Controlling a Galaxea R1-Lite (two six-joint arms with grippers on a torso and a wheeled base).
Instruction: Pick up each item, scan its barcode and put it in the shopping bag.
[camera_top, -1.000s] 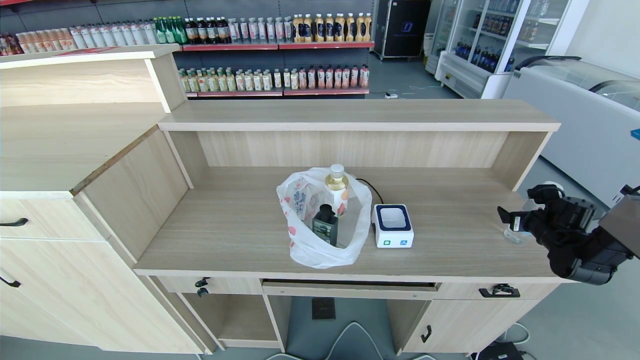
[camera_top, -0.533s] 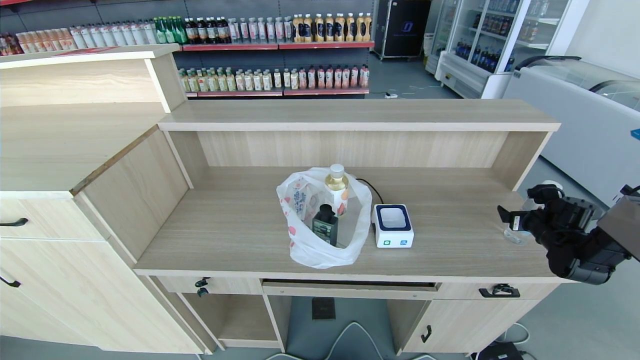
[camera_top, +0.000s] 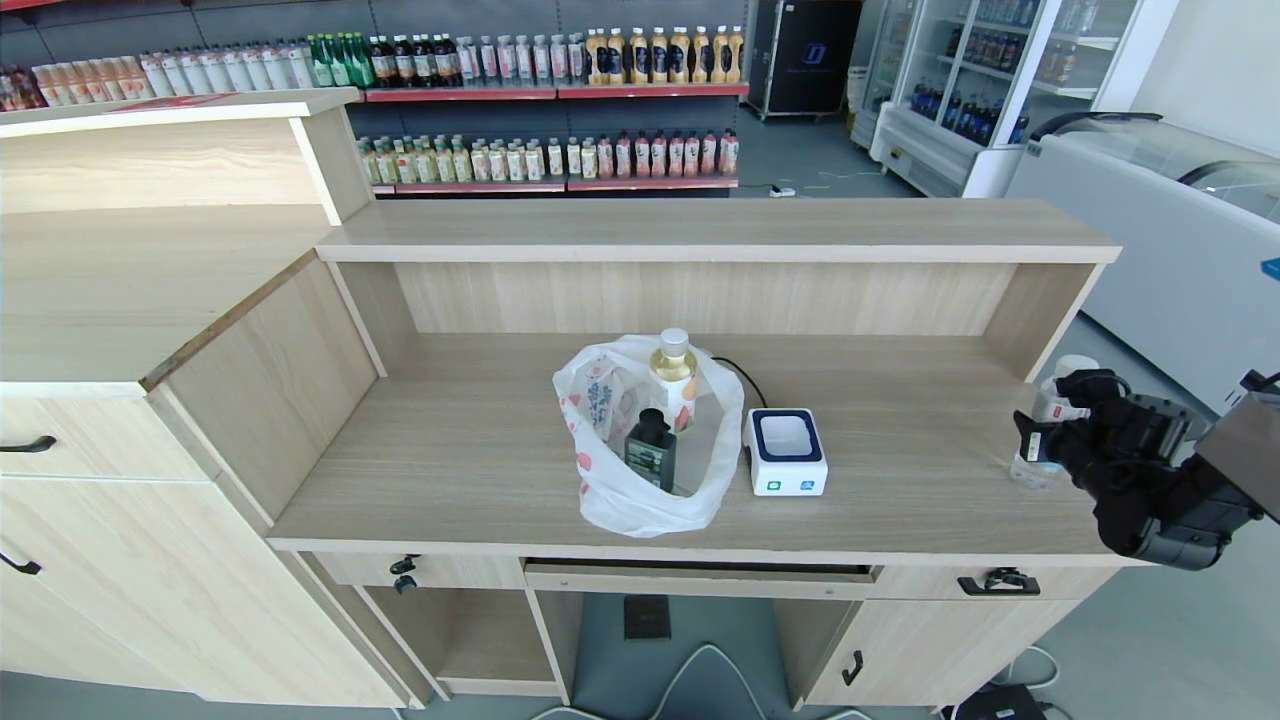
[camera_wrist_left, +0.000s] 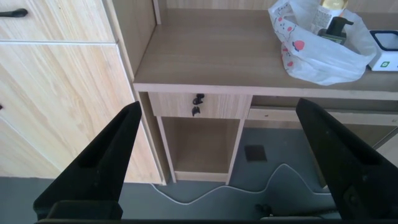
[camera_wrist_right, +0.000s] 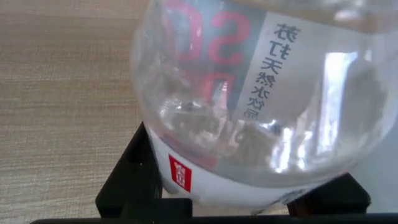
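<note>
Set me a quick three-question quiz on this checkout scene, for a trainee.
1. True or false: the barcode scanner stands on the counter just to the right of the shopping bag.
2. What does the right hand grip at the counter's right end?
A. a clear bottle
B. a dark pump bottle
C. a snack packet
3. One word: is the left hand open or shut?

Key: 1 true; 2 A; 3 open.
</note>
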